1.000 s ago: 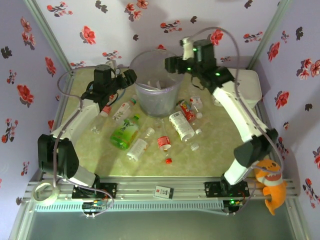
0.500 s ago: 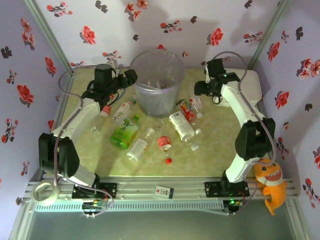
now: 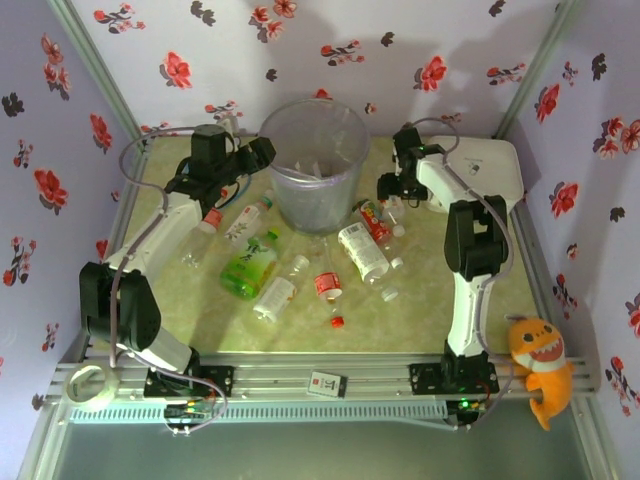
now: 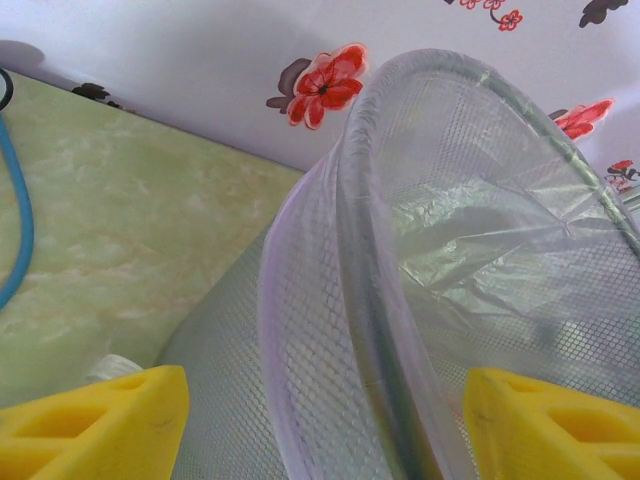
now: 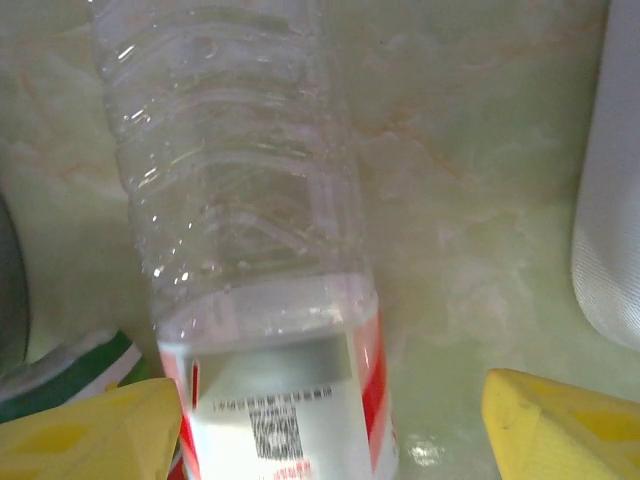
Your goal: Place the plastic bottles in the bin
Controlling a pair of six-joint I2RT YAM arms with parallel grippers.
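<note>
**Green Table Station: Bottles on the Table, Both End Effectors Open**

Pale green marbled table (image 3: pixel 430 310) is enclosed by walls (image 3: pixel 200 50) papered with red and dark flowers. The bin (image 3: pixel 318 205) is stood upright at the far centre of the table. Its translucent meshed wall and rim are seen close up in the left wrist view.

The plastic bottles (image 3: pixel 275 297) are found lying on their sides on the table in front of the bin, in a loose group between the two arms. A green-labelled bottle (image 3: pixel 250 265) is located left of centre. A white-labelled bottle (image 3: pixel 363 250) is located right of centre. A red-capped bottle (image 3: pixel 198 243) is located beside the left arm. A red-labelled bottle is located nearest the arm bases.

The left end effector (image 3: pixel 262 152) is positioned at the left side of the bin's rim, above the table. Its yellow fingers (image 4: pixel 100 430) are spread wide apart and nothing is gripped. The bin's rim is seen beyond the gap.

The right end effector (image 3: pixel 388 186) is positioned low over the table, between the bin and the white box (image 3: pixel 495 165). Its fingers (image 5: pixel 570 420) are set wide apart on either side of a clear bottle with a white and red label (image 5: pixel 270 400), which is lying on the table. No grip is closed on it. Whether either finger touches the label cannot be told.

An orange plush toy (image 3: pixel 540 365) is hung at the near right corner. A roll of tape (image 3: pixel 88 385) is placed at the near left corner.
</note>
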